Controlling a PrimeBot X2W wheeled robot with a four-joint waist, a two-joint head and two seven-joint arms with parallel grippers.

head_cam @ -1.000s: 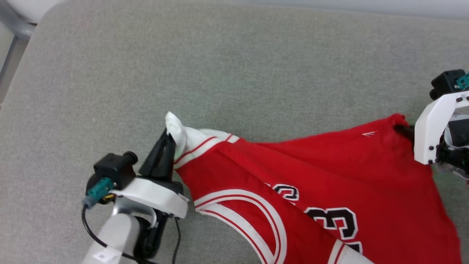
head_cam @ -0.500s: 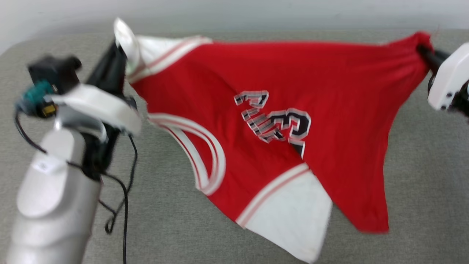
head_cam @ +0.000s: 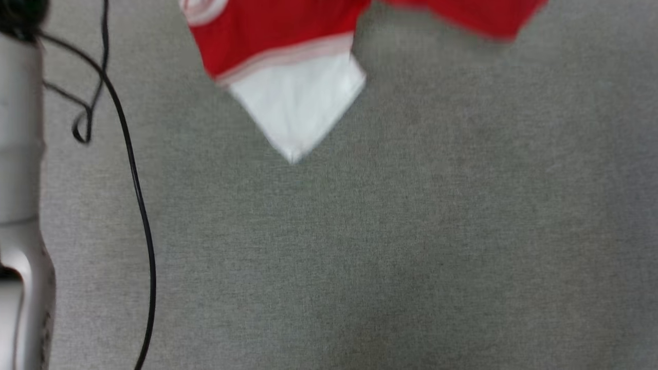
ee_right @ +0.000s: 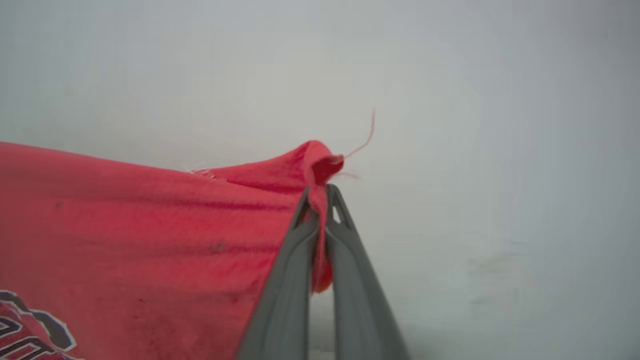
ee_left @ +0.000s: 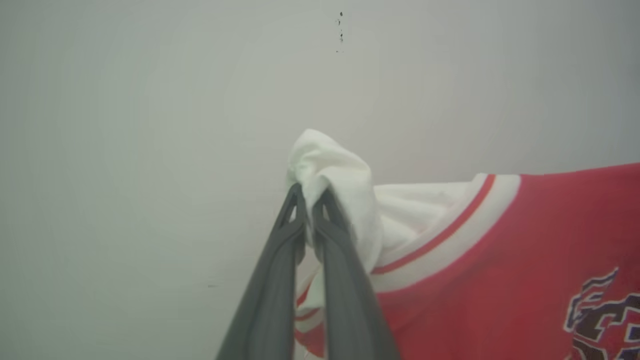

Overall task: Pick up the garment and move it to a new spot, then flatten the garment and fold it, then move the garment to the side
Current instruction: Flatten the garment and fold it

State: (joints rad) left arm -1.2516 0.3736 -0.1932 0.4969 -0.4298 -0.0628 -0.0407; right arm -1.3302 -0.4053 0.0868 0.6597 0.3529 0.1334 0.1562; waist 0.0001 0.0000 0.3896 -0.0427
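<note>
My left pincer [ee_left: 308, 195] is clamped on a bunched white corner of the garment [ee_left: 500, 280], a red jersey. My right pincer [ee_right: 320, 192] is pinched tight on a red corner, where a loose thread [ee_right: 367, 132] curls away. The cloth stretches between the 2 against a pale backdrop. In the head view its white panel [head_cam: 298, 103] hangs blurred over the grey counter [head_cam: 360, 246], with my forearm [head_cam: 18, 154] and a black cable [head_cam: 134, 195] at left.
</note>
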